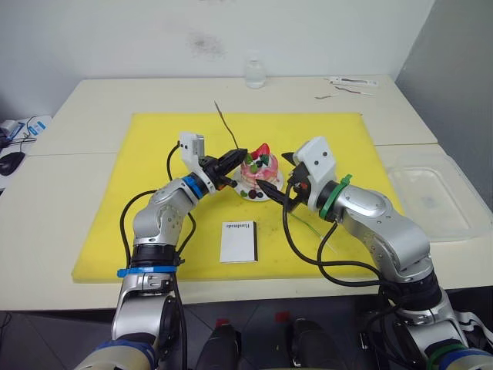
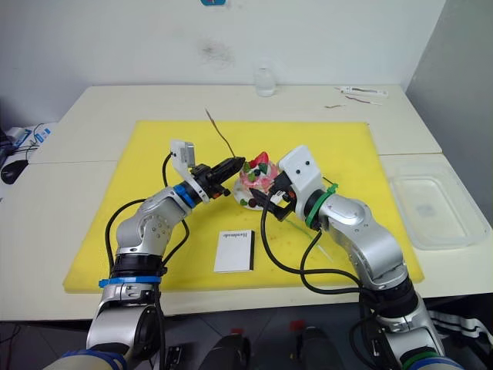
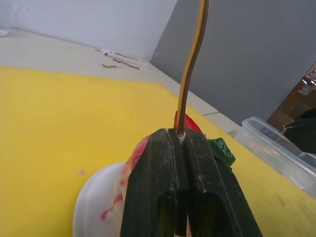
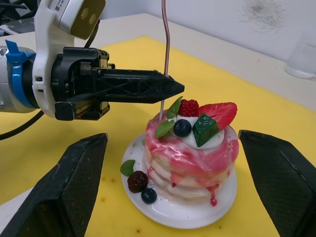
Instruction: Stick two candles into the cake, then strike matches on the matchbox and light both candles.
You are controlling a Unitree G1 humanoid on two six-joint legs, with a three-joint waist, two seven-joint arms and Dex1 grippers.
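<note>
Right wrist view shows the left gripper [image 4: 170, 89] clamped on a candle [image 4: 166, 44] just above the cake [image 4: 190, 148]; pressing straight down should seat it; the right gripper [image 4: 173, 182] brackets the plate, jaws wide, empty.

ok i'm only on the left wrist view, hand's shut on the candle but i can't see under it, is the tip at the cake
observer: yes, the candle pokes out under the left hand, and its pale end meets the cake by the green leaf
operator: where's the right hand
observer: the right hand is open, with one finger on each side of the plate
operator: matchbox?
observer: the matchbox lies flat on the yellow mat, nearer the robot than the cake
</note>
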